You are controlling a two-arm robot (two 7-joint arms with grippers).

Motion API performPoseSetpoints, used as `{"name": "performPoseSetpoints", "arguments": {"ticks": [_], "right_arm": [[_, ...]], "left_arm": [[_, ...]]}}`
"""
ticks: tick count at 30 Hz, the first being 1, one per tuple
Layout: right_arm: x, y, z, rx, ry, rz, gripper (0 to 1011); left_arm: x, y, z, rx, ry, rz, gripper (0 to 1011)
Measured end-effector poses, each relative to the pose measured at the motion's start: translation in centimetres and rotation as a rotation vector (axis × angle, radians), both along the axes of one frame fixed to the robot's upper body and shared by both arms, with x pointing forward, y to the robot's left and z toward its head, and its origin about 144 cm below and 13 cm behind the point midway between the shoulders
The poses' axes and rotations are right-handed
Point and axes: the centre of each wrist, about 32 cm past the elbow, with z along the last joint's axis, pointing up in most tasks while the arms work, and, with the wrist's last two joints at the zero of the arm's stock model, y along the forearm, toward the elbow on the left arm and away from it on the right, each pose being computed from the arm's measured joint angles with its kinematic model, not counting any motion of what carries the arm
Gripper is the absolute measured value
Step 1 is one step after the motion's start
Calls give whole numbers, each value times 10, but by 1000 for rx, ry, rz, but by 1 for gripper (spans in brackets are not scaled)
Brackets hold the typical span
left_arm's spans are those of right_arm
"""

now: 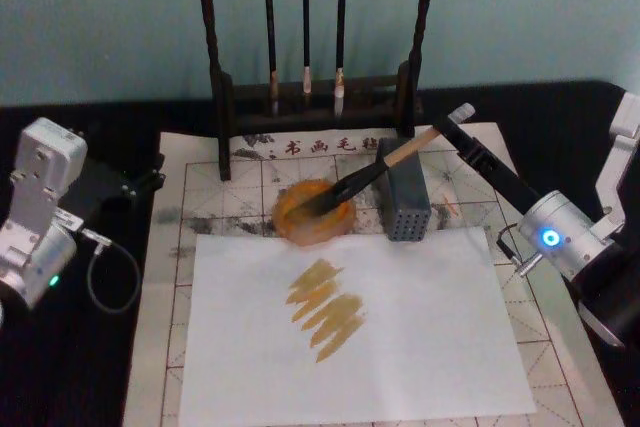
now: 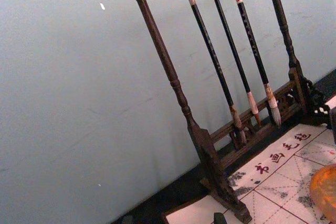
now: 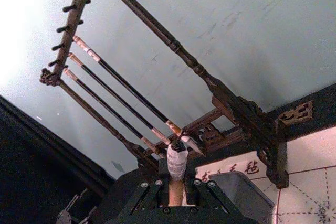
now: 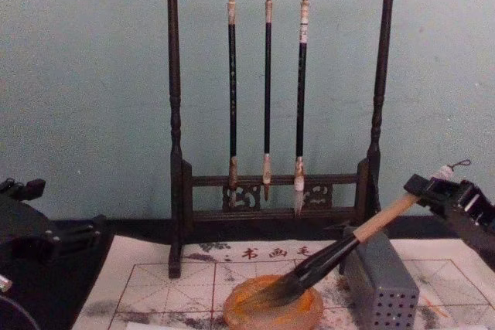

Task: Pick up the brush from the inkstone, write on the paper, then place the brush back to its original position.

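Note:
The brush (image 1: 400,155) lies slanted, its dark bristles in the round orange inkstone (image 1: 300,229) and its pale handle across a grey block. My right gripper (image 1: 447,127) is shut on the handle near its whitish wrapped end, seen from the side in the chest view on the brush (image 4: 379,222) and gripper (image 4: 427,187). In the right wrist view the wrapped end (image 3: 177,163) sticks out between the fingers. The paper (image 1: 230,197) with red grid lines lies beneath; a plain white sheet (image 1: 430,337) on it carries brown strokes (image 1: 325,309). My left gripper (image 1: 115,182) is parked at the left.
A dark wooden rack (image 1: 225,97) with three thin hanging brushes (image 4: 267,90) stands behind the inkstone. The grey perforated block (image 1: 405,209) sits right of the inkstone. A loose cable (image 1: 100,272) curls beside the left arm on the black table.

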Motion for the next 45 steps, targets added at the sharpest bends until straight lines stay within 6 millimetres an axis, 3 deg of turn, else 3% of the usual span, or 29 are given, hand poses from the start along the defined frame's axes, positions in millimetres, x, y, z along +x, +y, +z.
{"name": "performPoseSetpoints", "arguments": {"ticks": [45], "right_arm": [[-2,5,-12,13,61,-39,182]], "left_arm": [[0,0,0,0,0,0,1001]]}}
